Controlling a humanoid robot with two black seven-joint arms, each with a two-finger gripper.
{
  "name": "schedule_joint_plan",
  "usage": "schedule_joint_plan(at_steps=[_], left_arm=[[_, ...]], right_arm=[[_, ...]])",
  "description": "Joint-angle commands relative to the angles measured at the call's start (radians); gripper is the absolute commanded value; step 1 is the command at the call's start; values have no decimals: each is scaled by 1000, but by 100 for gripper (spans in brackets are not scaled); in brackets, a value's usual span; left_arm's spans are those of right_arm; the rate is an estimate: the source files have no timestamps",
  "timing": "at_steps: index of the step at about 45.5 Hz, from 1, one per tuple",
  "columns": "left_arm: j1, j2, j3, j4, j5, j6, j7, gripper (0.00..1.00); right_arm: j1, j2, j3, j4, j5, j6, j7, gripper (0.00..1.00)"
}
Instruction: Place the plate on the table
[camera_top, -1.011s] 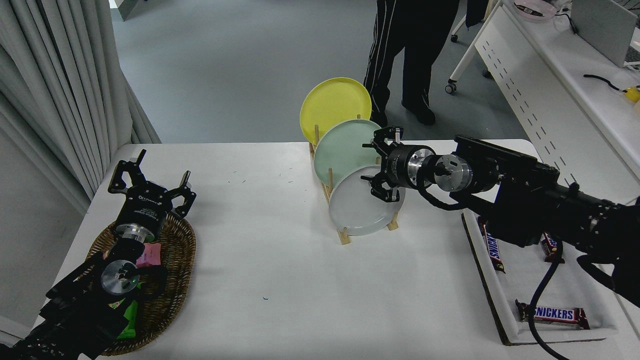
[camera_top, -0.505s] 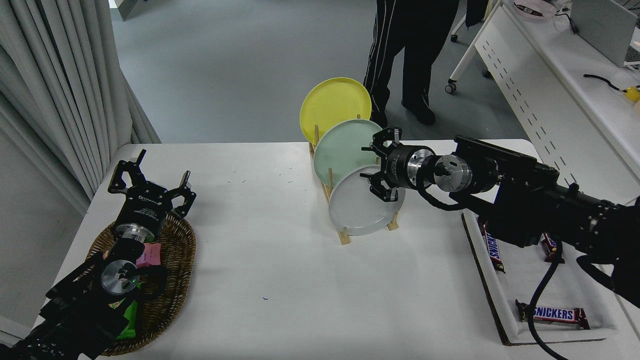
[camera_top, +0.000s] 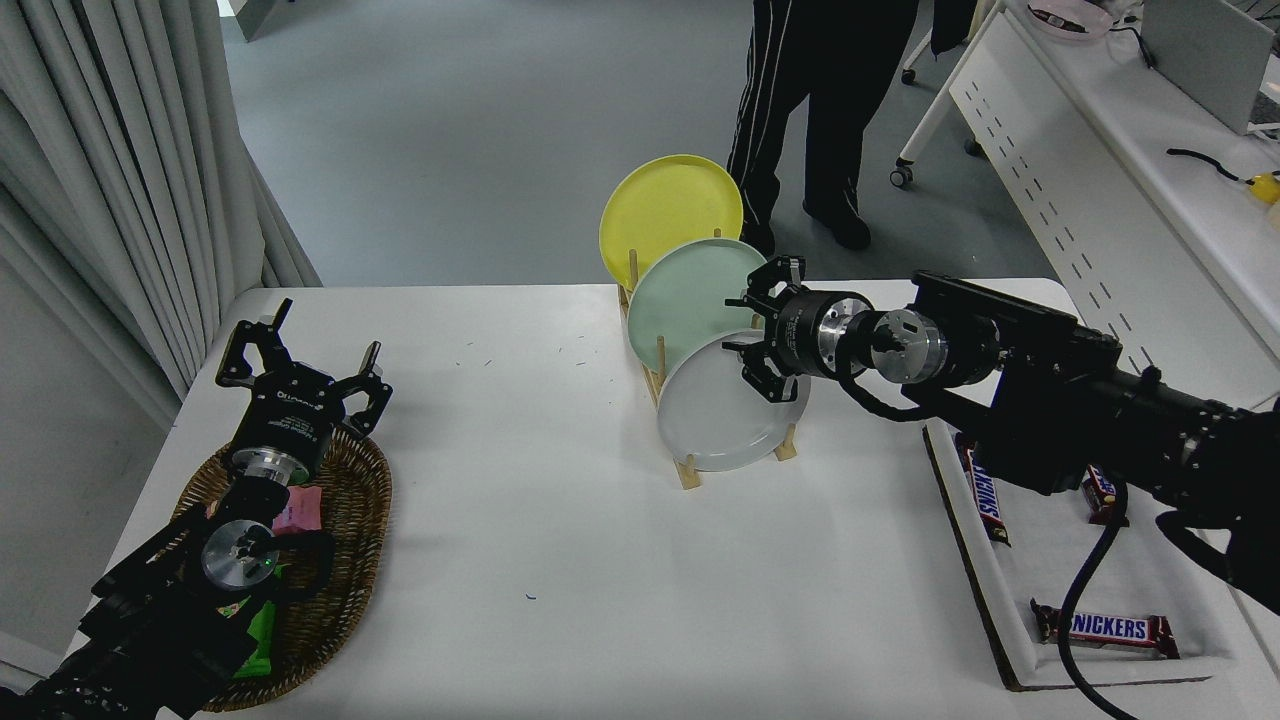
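Right gripper (camera_top: 764, 335): jaws partly closed, holding nothing; one finger sits above the top right rim of the gray plate, the other overlaps the plate's upper right face. Whether either finger touches the rim I cannot tell.
Plate (camera_top: 722, 418): light gray, standing on edge in the nearest slot of the wooden rack (camera_top: 690, 470), leaning back toward the mint-green plate (camera_top: 685, 300); not yet lifted.
Neighbours: the mint-green plate stands just behind the gray one, the yellow plate (camera_top: 665, 215) farther back again. The rack's pegs hold all three.
Table (camera_top: 560, 520): bare white surface lies to the near left of the rack, a likely place to set the plate down.
Risk, grip: a thin rim caught near its edge could slip out as the jaws close, in my judgement, and the plate would drop back into the slot or roll.
Risk, neighbours: the far finger is close to the mint-green plate; closing or pushing left could nip or tip it.
Risk, rack: pulling sideways rather than up could drag the light rack along.
Left gripper (camera_top: 300, 385): parked open over the wicker basket (camera_top: 340, 560) at the near left.
Change: the right gripper has edged slightly right and farther from the camera since half a second ago; plates and rack are unmoved.
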Motion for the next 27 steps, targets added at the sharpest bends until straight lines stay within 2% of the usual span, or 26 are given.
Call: schedule_joint_plan(at_steps=[1, 21, 24, 27], left_arm=[[0, 0, 0, 0, 0, 0, -1, 100], [0, 0, 0, 0, 0, 0, 0, 100], [0, 0, 0, 0, 0, 0, -1, 100], [0, 0, 0, 0, 0, 0, 0, 100]], right_arm=[[0, 0, 0, 3, -2, -1, -2, 39], [1, -13, 1, 10, -1, 1, -27, 38], [3, -20, 1, 10, -4, 1, -27, 31], [3, -20, 1, 9, -5, 1, -27, 30]])
